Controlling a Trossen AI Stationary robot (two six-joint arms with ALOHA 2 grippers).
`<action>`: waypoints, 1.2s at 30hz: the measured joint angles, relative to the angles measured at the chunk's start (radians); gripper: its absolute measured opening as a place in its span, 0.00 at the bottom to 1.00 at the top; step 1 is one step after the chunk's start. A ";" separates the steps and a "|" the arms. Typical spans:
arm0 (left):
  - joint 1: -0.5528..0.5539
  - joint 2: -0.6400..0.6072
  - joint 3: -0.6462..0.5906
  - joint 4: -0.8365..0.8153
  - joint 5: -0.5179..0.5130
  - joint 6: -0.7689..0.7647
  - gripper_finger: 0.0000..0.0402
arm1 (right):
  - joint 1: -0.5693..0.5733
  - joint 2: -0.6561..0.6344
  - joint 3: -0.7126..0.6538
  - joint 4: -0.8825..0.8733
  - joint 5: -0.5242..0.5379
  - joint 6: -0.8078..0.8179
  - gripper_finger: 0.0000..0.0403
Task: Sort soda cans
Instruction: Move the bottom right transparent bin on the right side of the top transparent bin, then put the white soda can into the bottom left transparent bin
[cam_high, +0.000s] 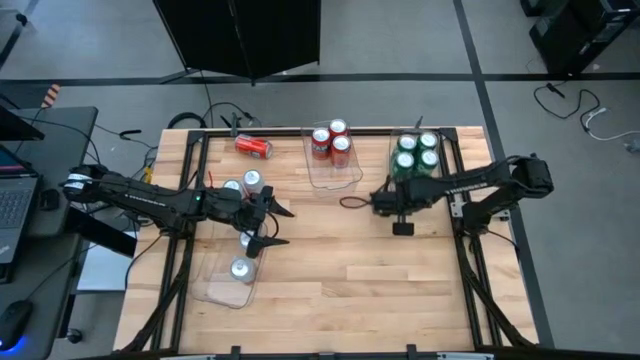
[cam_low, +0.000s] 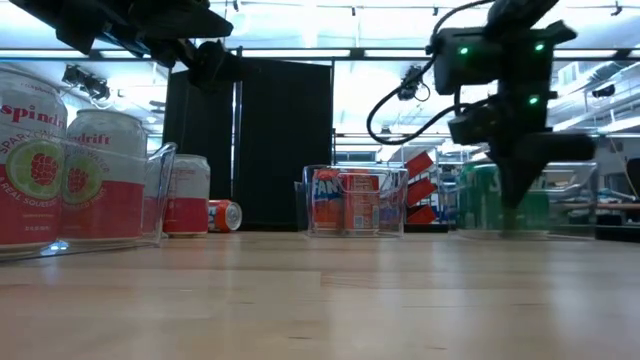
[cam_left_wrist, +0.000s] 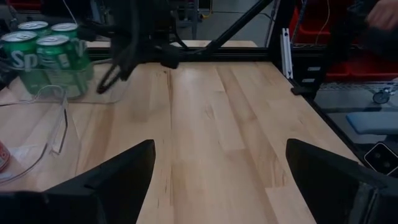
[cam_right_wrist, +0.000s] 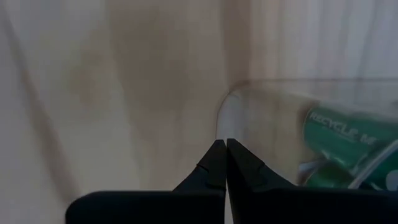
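Three red cans (cam_high: 330, 143) stand in the clear middle bin (cam_high: 350, 178). A fourth red can (cam_high: 253, 147) lies on its side near the table's far edge. Four green cans (cam_high: 417, 152) stand in the right bin (cam_high: 392, 170). Silver-white cans (cam_high: 243, 255) stand in the left bin (cam_high: 225, 293), and two more (cam_high: 243, 184) stand at its far end. My left gripper (cam_high: 285, 225) (cam_left_wrist: 219, 149) is open beside the left bin, over bare table. My right gripper (cam_high: 385, 203) (cam_right_wrist: 225, 144) (cam_low: 512, 200) is shut and points down just off the green bin's near-left corner (cam_right_wrist: 227, 102).
Bare wood (cam_high: 360, 290) fills the table's middle and near part. A black cable loop (cam_high: 352, 203) sticks out from my right gripper. A dark frame rail (cam_high: 300, 131) runs along the far edge. A laptop desk (cam_high: 20, 190) stands off the table's left.
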 joint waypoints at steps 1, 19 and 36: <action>0.000 0.000 0.000 0.000 0.000 -0.001 0.90 | -0.021 0.000 0.000 0.014 0.002 -0.025 0.00; 0.000 0.018 0.076 -0.240 -0.016 -0.074 0.58 | -0.105 -0.068 0.090 0.192 0.002 -0.172 0.00; 0.008 0.018 0.471 -0.840 -0.084 -0.209 0.47 | 0.016 -0.152 0.096 0.379 -0.002 -0.159 0.00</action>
